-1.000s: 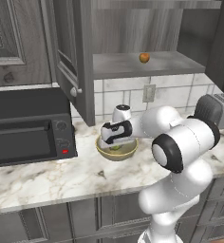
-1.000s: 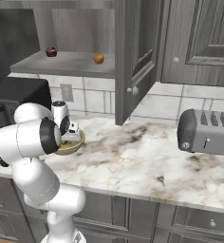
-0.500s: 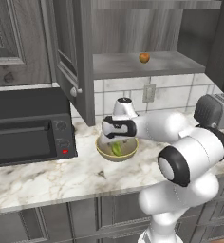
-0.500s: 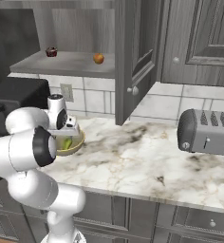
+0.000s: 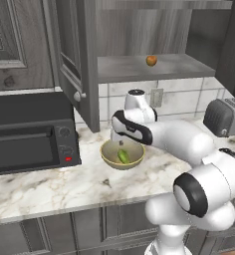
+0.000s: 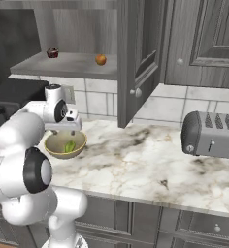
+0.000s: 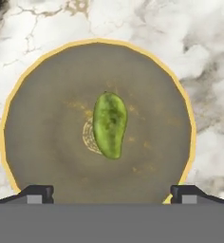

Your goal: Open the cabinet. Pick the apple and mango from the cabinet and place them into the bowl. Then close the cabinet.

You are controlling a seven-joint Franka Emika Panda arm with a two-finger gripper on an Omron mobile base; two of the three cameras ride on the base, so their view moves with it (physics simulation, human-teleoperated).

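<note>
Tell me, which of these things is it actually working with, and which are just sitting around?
In the job: cabinet, apple, mango, bowl, pincer.
Just there: toaster, microwave, dark red thing on the shelf.

The marble tabletop (image 5: pixel 55 184) carries a black microwave oven (image 5: pixel 30 132) at its left end, a tan bowl (image 5: pixel 122 154) near the middle and a grey toaster (image 6: pixel 211 134) at the right. The bowl sits just beside the oven, well apart from the toaster. Above, the open cabinet's shelf (image 5: pixel 139 68) holds an apple (image 5: pixel 151 60), and a small dark red thing (image 6: pixel 52 52) stands farther left.
</note>
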